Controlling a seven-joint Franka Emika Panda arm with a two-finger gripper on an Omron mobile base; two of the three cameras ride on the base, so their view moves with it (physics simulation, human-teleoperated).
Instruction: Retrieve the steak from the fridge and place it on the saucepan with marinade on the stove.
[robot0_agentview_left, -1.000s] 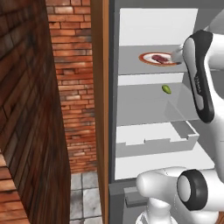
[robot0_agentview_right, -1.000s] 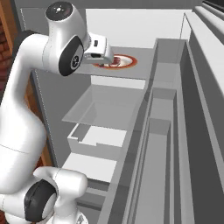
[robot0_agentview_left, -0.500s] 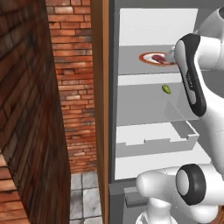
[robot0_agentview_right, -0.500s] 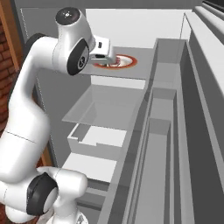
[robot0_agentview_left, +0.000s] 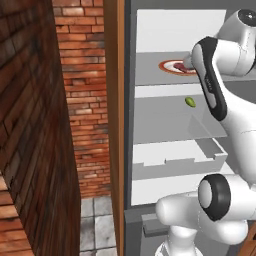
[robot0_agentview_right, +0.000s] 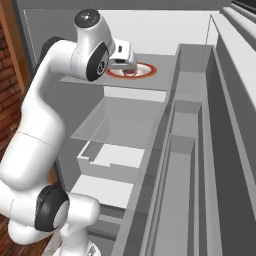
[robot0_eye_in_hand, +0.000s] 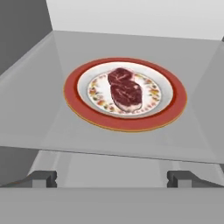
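The fridge (robot0_agentview_left: 165, 30) stands open, white inside. On its upper shelf (robot0_eye_in_hand: 39, 109) rests an orange-rimmed white plate (robot0_eye_in_hand: 127, 124), and the dark red steak (robot0_eye_in_hand: 124, 91) lies in the plate's middle. My gripper (robot0_eye_in_hand: 111, 178) hovers at the shelf's front edge, just short of the plate, open with its fingertips (robot0_eye_in_hand: 43, 177) far apart and nothing between them. From the right base view the hand (robot0_agentview_right: 122, 55) hides part of the plate, with the steak (robot0_agentview_right: 131, 71) just beyond it. The saucepan, marinade and stove are out of view.
A small green fruit (robot0_agentview_left: 190, 101) lies on the glass shelf below the plate. Under that is a white drawer (robot0_agentview_left: 175, 152). Door bins (robot0_agentview_right: 182, 150) run along the right. A wooden panel (robot0_agentview_left: 120, 100) and brick wall (robot0_agentview_left: 85, 100) stand to the left.
The arm has pushed further into the fridge, bringing the hand closer to the plate. The steak and plate have stayed in place, and the jaws stay wide.
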